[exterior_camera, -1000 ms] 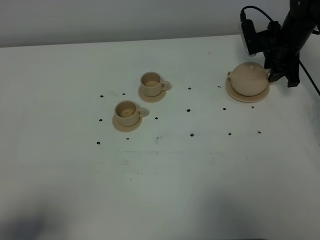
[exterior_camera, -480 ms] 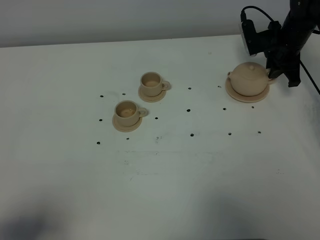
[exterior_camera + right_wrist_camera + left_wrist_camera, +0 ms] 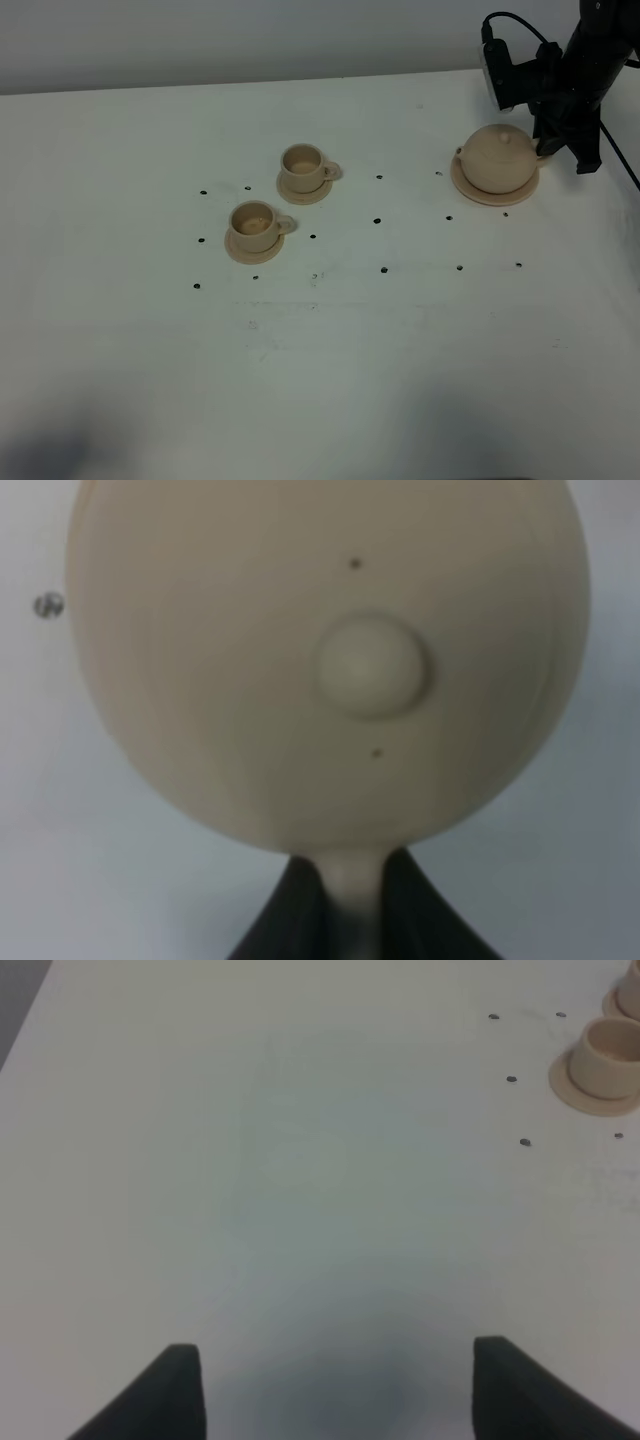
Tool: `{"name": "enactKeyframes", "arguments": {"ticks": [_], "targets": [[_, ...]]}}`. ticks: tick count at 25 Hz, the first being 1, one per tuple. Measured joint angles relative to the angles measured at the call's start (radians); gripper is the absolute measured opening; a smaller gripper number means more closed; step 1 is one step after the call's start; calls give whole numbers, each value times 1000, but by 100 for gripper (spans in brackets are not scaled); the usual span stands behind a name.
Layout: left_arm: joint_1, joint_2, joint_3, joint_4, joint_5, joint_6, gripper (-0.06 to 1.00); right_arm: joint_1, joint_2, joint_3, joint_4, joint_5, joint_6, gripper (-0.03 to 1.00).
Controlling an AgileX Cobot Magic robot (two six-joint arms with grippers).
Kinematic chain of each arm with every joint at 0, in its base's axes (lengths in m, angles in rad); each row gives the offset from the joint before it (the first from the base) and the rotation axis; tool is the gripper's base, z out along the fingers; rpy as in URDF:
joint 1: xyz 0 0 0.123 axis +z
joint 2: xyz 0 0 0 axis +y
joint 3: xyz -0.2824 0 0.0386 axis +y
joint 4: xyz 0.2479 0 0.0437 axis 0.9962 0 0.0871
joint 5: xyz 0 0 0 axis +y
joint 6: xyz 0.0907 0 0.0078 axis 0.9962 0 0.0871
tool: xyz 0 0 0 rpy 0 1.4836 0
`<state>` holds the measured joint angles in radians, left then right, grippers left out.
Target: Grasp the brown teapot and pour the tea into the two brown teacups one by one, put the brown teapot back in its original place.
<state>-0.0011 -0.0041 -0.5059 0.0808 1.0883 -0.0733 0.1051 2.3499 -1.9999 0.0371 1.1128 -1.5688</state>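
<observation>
Pinching the handle (image 3: 352, 885) of the brown teapot (image 3: 497, 160), right gripper (image 3: 547, 152) closed tight beside it.

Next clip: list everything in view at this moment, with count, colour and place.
teapot: one, light tan, far right of the table, on the big saucer
big saucer: one, light tan, under the teapot
cups: two, light tan, left of centre, one nearer the back, each on a small saucer
small saucers: two, light tan, one under each cup
dots: many, dark, scattered across the middle of the table
table: one, white, under everything
cable: one, black, looping above the right arm
right hand: one, black, shut on the teapot's handle
left hand: one, dark, open over bare table
</observation>
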Motion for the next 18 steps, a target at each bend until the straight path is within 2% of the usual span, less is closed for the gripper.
{"name": "enactKeyframes", "arguments": {"ticks": [5, 18], "targets": [[0, 0, 0, 0, 0, 0, 59, 1, 0, -48, 21, 66, 17, 9], [0, 0, 0, 0, 0, 0, 59, 2, 5, -78, 61, 107, 115, 9]]}}
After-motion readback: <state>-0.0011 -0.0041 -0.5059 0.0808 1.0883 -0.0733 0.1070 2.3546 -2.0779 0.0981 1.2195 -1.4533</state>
